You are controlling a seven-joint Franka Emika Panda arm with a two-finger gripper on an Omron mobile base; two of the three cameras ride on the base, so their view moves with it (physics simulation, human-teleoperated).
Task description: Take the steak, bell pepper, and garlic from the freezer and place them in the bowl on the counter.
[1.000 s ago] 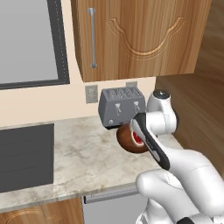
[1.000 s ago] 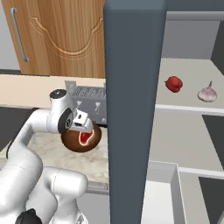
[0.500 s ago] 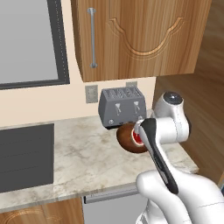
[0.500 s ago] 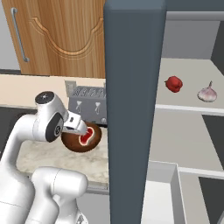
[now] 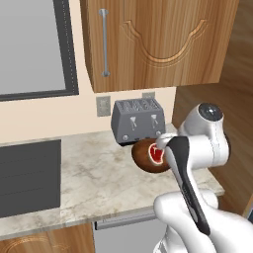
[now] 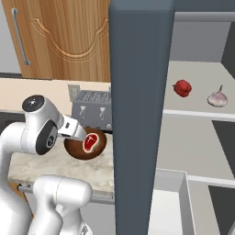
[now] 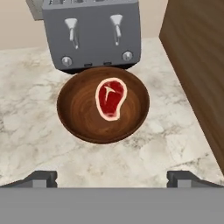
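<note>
Our jaws (image 7: pixel 112 177) stood spread wide and empty, their two dark tips apart at the bottom of the hand view, with nothing between them. Just below them lay the steak (image 7: pixel 111 98), flat in the middle of the bowl (image 7: pixel 74 109), its white T mark facing up. Over the last second we had lifted the hand back from the bowl: a moment earlier the wrist hung close over the rim, and now it sat higher and drawn toward our shoulder, clear of the meat. The steak had not shifted with that retreat, so we judged the release clean and the first of three items delivered.

The bowl rested on the tabletop (image 5: pixel 94 178), just in front of the toaster (image 7: pixel 89 33) and nearly touching its base.

Farther out, the freezer (image 6: pixel 140 114) stood open to the right. On its upper shelf (image 6: pixel 193 110) the bell pepper (image 6: pixel 182 87) and the garlic (image 6: pixel 217 97) waited side by side, near each other but apart. We reckoned the next reach belonged there.
</note>
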